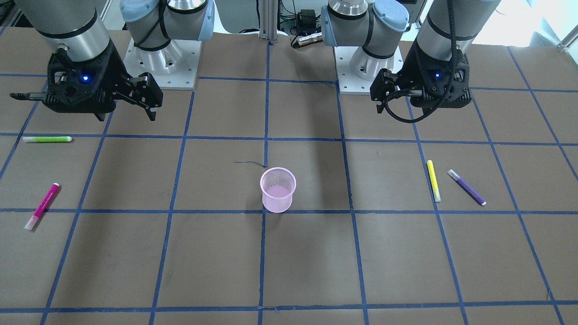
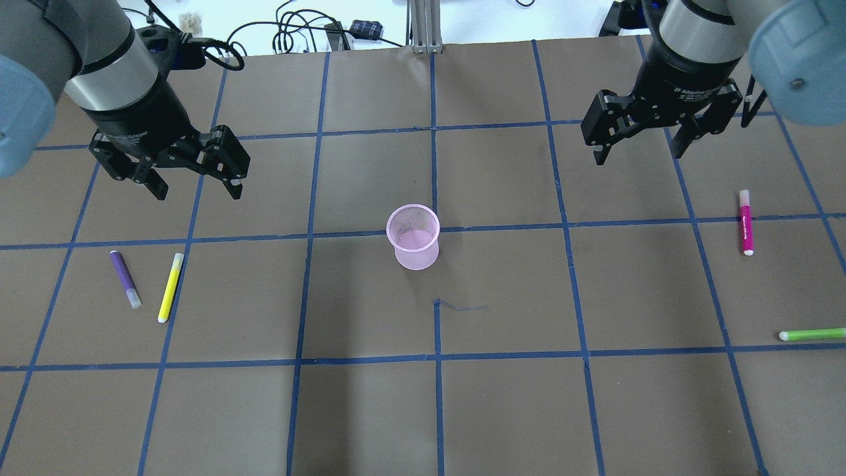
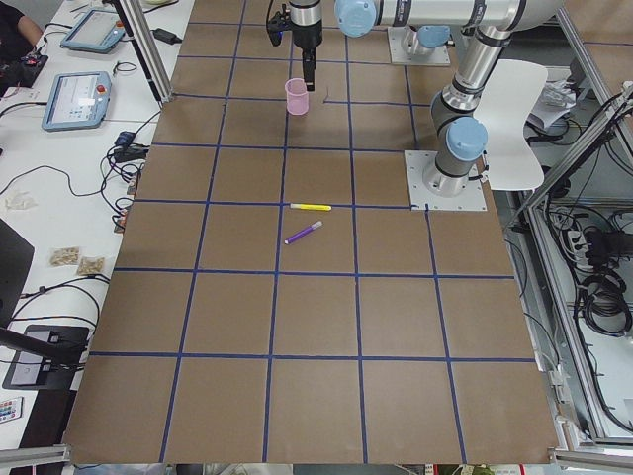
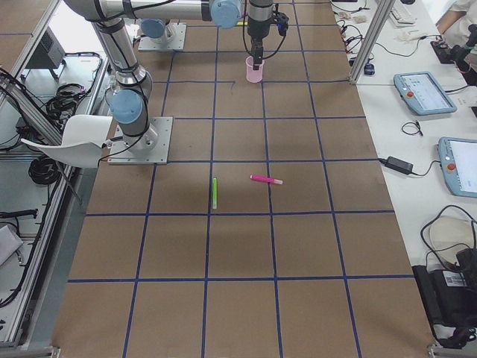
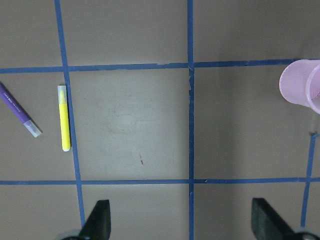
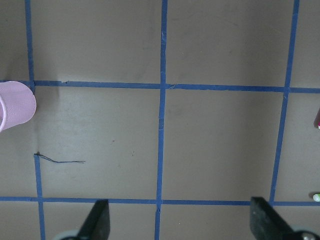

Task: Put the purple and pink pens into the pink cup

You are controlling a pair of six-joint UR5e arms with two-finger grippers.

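Overhead exterior: my left gripper (image 2: 198, 192) and right gripper (image 2: 638, 157) hang open, empty. The slim purple plastic pen (image 2: 125, 278) lies left, the pink plastic pen (image 2: 747, 222) right, the pink mesh cup (image 2: 413, 237) between. Light, stiff, slippery I think; I would pinch mid-barrel.

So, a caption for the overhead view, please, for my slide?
Overhead: left gripper and right gripper open; cup central; purple pen and yellow pen left, pink pen and green pen right.

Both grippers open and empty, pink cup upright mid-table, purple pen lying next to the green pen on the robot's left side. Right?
One slip: the purple pen lies next to the yellow pen; the green pen is on the robot's right side, as the overhead view shows. The rest stands.
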